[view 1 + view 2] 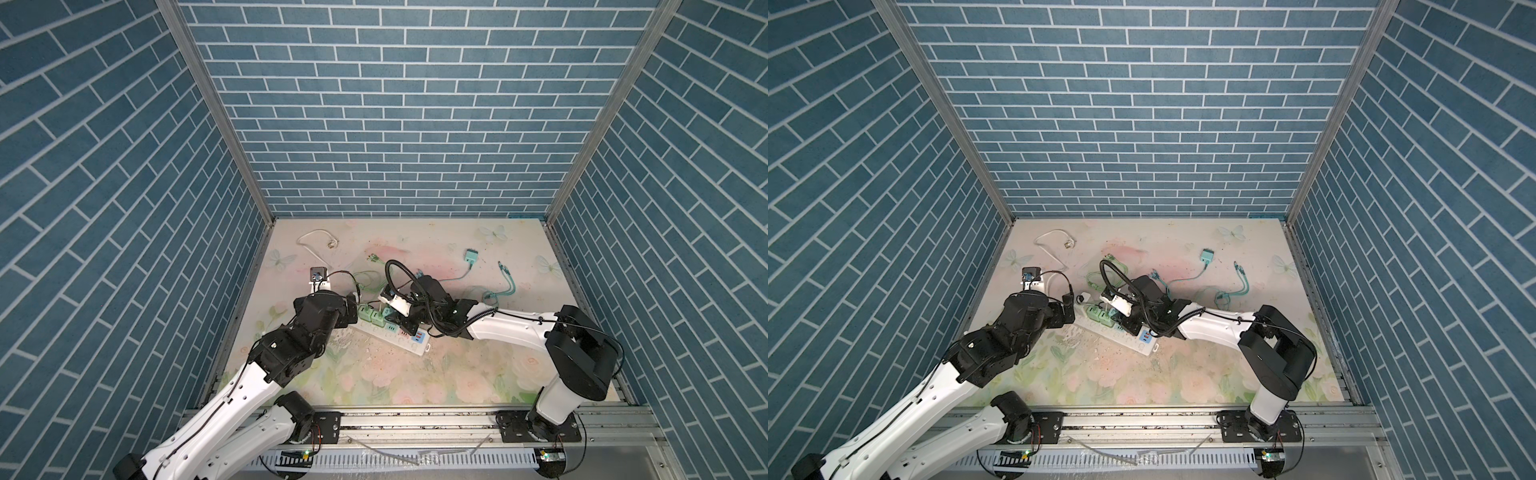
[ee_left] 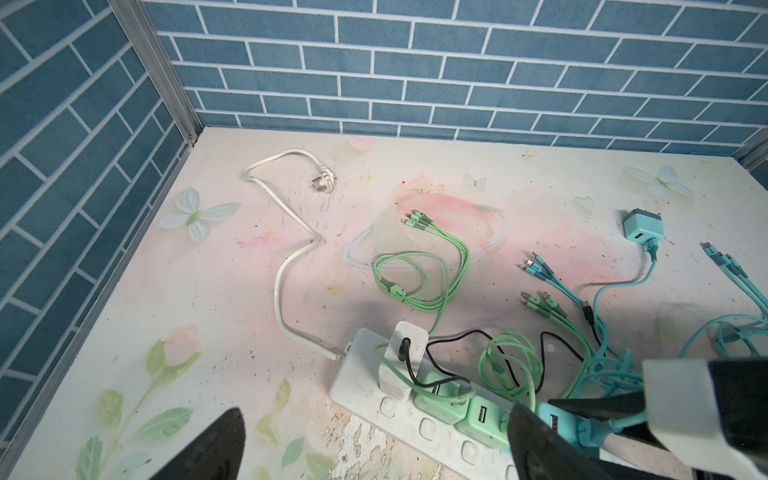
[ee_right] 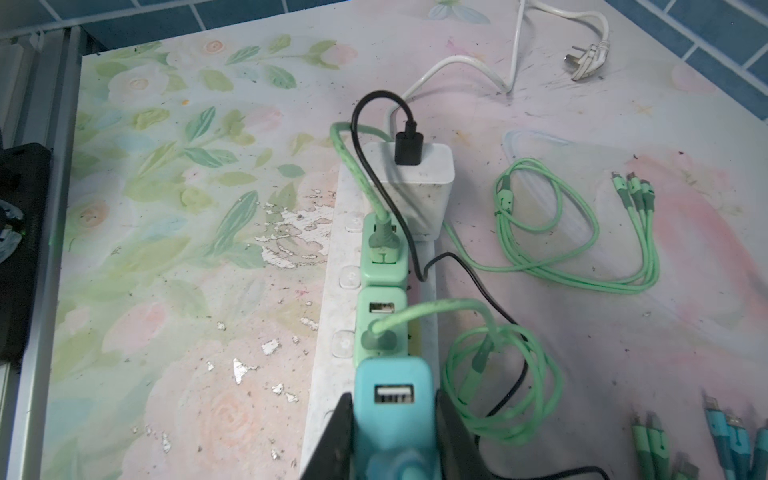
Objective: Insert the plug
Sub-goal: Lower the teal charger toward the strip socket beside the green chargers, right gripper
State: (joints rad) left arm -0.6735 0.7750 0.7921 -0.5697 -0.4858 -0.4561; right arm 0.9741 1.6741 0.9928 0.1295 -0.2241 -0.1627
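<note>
Two arms: both reach toward the power strip (image 3: 332,328) lying on the tabletop (image 1: 415,374).
Right gripper (image 3: 395,436): fingers clamped on the blue plug (image 3: 390,399), one on each flat side, so its USB face looks up and its prongs point down at the strip.
Blue plug position: over the strip, just beside the second green plug (image 3: 380,320); in the right wrist view it hides the socket under it, so whether it is seated cannot be told.
Left gripper (image 2: 374,444): fingers wide apart and holding nothing, raised well above the tabletop, toward the strip's cord end.
Row already in: white charger (image 3: 415,187) with a black cable (image 3: 409,145), then a green plug (image 3: 382,253), then the second green one; the blue plug takes the next place in line.
Spare: another blue plug (image 1: 471,255) lies well apart near the back of the tabletop, with loose green cables (image 2: 419,282) between.
Step judged: final press-down, the plug needing a straight push so the prongs do not bind.
</note>
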